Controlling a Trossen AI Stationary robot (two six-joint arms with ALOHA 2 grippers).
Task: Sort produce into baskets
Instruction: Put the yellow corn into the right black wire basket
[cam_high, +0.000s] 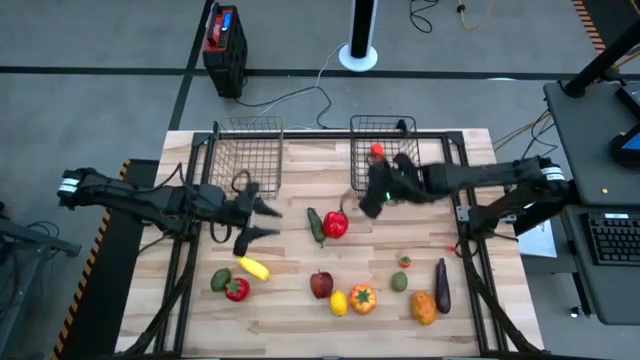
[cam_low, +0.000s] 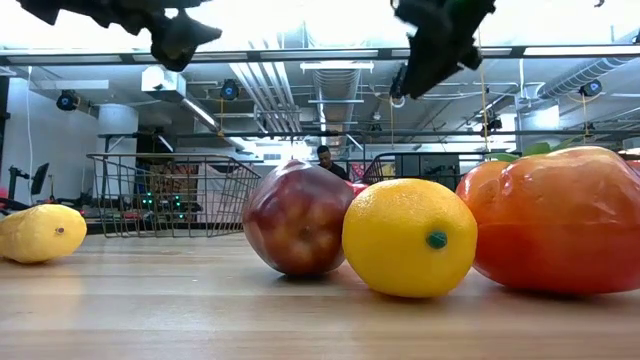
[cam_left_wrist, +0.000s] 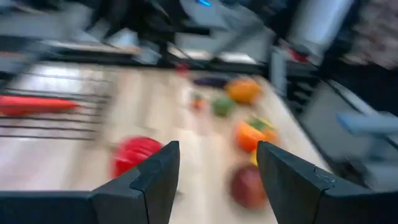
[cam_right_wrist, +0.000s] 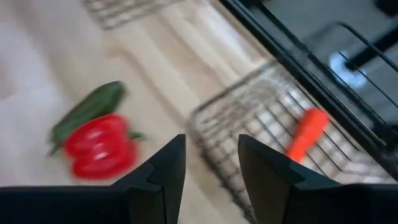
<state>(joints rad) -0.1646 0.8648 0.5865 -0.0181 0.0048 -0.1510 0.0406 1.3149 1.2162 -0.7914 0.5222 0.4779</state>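
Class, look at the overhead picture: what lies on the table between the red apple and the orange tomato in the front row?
A yellow lemon lies between the red apple and the orange tomato; the high view shows it, and the low view agrees.

On the tabletop (cam_high: 300, 160), two wire baskets (cam_high: 248, 150) sit at twelve o'clock; the right one holds a carrot (cam_high: 377, 151). The right claw (cam_high: 372, 200) hovers at its near edge, empty. At centre lie a red pepper (cam_high: 335, 225) and cucumber (cam_high: 316, 226). The left claw (cam_high: 262, 218), at nine o'clock, stands parted.

Orange tomato (cam_low: 560, 220) cut off at edge, left wrist view blurred – produce smeared
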